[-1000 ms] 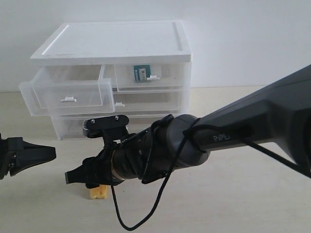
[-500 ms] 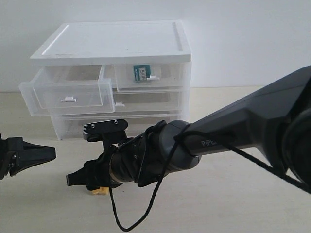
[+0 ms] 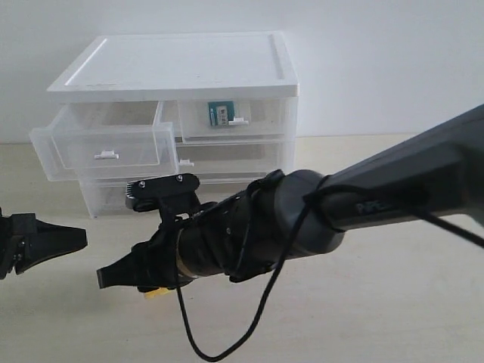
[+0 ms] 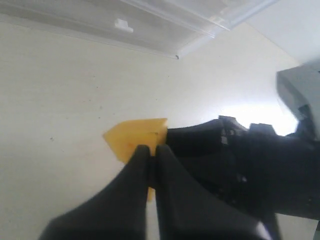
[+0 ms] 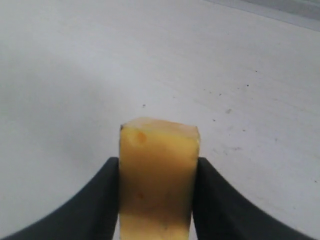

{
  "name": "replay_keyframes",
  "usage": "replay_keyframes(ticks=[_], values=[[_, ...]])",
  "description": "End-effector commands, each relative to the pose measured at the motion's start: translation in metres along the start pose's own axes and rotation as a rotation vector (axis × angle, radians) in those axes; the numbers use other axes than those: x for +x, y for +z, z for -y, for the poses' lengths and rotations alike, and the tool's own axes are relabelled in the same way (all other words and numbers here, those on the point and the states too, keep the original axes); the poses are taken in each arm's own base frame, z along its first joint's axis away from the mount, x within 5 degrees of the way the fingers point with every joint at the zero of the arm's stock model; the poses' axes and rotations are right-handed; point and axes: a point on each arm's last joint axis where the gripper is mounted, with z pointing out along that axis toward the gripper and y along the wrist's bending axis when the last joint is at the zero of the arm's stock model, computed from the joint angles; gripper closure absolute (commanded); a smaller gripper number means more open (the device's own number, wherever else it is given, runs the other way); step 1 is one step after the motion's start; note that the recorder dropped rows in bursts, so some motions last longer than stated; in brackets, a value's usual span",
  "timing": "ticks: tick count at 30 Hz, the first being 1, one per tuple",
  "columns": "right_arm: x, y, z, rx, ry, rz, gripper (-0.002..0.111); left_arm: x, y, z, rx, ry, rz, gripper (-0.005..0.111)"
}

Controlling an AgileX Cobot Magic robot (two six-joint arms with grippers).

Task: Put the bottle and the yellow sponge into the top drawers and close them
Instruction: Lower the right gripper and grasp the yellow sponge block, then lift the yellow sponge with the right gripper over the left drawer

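The yellow sponge (image 5: 159, 145) sits squeezed between the two black fingers of my right gripper (image 5: 157, 162), which is shut on it. In the exterior view that gripper (image 3: 125, 280) reaches across to the left, low over the table, and only a corner of the sponge (image 3: 156, 293) shows beneath it. My left gripper (image 3: 76, 240) hangs at the far left, shut and empty; its wrist view shows its tips (image 4: 150, 150) pointing at the sponge (image 4: 132, 137). The bottle (image 3: 219, 115) shows through the closed right top drawer (image 3: 257, 121). The left top drawer (image 3: 102, 151) stands pulled out.
The white plastic cabinet (image 3: 174, 68) stands at the back left against a pale wall, with two full-width drawers under the top pair. A black cable (image 3: 189, 336) loops down from the right arm (image 3: 363, 212) toward the table.
The right gripper dipped around the sponge, then rose a little and shifted left with it; less of the sponge now shows below the fingers. The left gripper has not moved.
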Motion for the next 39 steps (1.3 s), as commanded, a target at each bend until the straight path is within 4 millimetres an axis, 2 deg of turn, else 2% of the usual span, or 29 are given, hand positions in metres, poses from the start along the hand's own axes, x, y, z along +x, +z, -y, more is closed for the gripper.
replay_keyframes(ticks=[1, 5, 8, 9, 11, 14, 18, 20, 21, 31, 36, 39], values=[[-0.003, -0.037, -0.004, -0.033, -0.055, 0.023, 0.108, -0.002, -0.002, 0.002, 0.004, 0.011, 0.018, 0.103], [-0.003, -0.063, -0.006, -0.063, -0.063, 0.038, 0.108, -0.002, -0.002, 0.002, 0.004, 0.011, 0.018, 0.103], [-0.011, -0.096, -0.026, -0.248, -0.072, 0.066, 0.108, -0.002, -0.002, 0.002, 0.004, 0.011, 0.018, 0.103], [-0.013, -0.101, -0.029, -0.272, -0.075, 0.075, 0.108, -0.002, -0.002, 0.002, 0.004, 0.011, 0.018, 0.103], [-0.029, -0.118, -0.035, -0.295, -0.098, 0.140, 0.108, -0.002, -0.002, 0.002, 0.004, 0.011, 0.018, 0.103], [-0.066, -0.145, -0.047, -0.306, -0.128, 0.286, 0.108, -0.002, -0.002, 0.002, 0.004, 0.011, 0.018, 0.103], [-0.117, -0.161, -0.052, -0.187, -0.123, 0.467, 0.108, -0.001, -0.001, 0.002, 0.005, 0.012, 0.017, 0.103], [-0.134, -0.157, -0.051, -0.114, -0.132, 0.521, 0.108, -0.001, -0.001, 0.002, 0.005, 0.012, 0.017, 0.103], [-0.140, -0.148, -0.051, -0.087, -0.136, 0.530, 0.108, -0.002, -0.001, 0.003, 0.015, 0.012, 0.019, 0.103], [-0.161, -0.080, -0.054, -0.027, -0.173, 0.542, 0.108, -0.001, -0.001, 0.004, 0.024, 0.018, 0.014, 0.103], [-0.169, -0.065, -0.047, 0.008, -0.183, 0.555, 0.108, -0.001, -0.001, 0.004, 0.024, 0.018, 0.014, 0.103], [-0.171, -0.058, -0.035, 0.030, -0.175, 0.551, 0.108, -0.001, -0.001, 0.004, 0.029, 0.018, 0.015, 0.103]])
